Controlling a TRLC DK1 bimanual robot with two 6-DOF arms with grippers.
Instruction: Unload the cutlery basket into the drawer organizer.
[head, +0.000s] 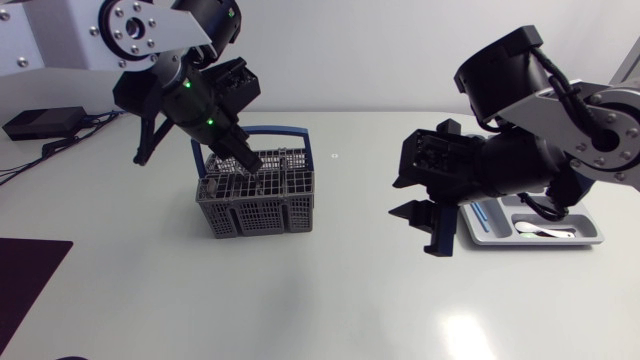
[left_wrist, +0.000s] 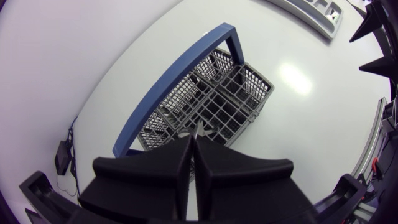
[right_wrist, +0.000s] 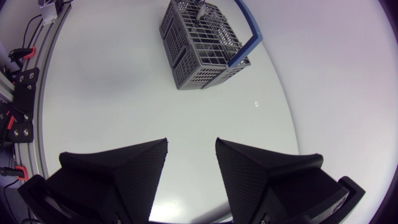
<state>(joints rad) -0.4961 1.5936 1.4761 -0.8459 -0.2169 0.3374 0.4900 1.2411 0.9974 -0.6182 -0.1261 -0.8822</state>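
The white counter (head: 330, 290) carries everything. My left arm (head: 185, 90) comes in from the far left corner and slants down over the cutlery basket. My right arm (head: 540, 120) comes in from the right and hangs above the counter, partly over the drawer organizer.

The cutlery basket (head: 255, 205) is a grey mesh box with a blue hoop handle (head: 260, 130) and stands upright left of the middle. The drawer organizer (head: 590, 235) is a pale grey tray well apart from it, near the right edge and half hidden by my right arm. A dark mat (head: 28, 275) lies at the near left corner. A black box (head: 40, 122) with its cables sits at the far left.

The left pincer (head: 250, 165) points down into the top of the basket, under the handle. In the left wrist view its two fingers are pressed together on a thin metal piece of cutlery (left_wrist: 198, 129) that stands out of a compartment (which kind of piece I cannot tell). The right pincer (head: 428, 228) hangs between basket and organizer, nearer the organizer. Its fingers are spread with only bare counter between them.

In the organizer lie a pale spoon (head: 545, 232) in one compartment and a blue-handled piece (head: 483, 215) in the compartment nearest the basket.
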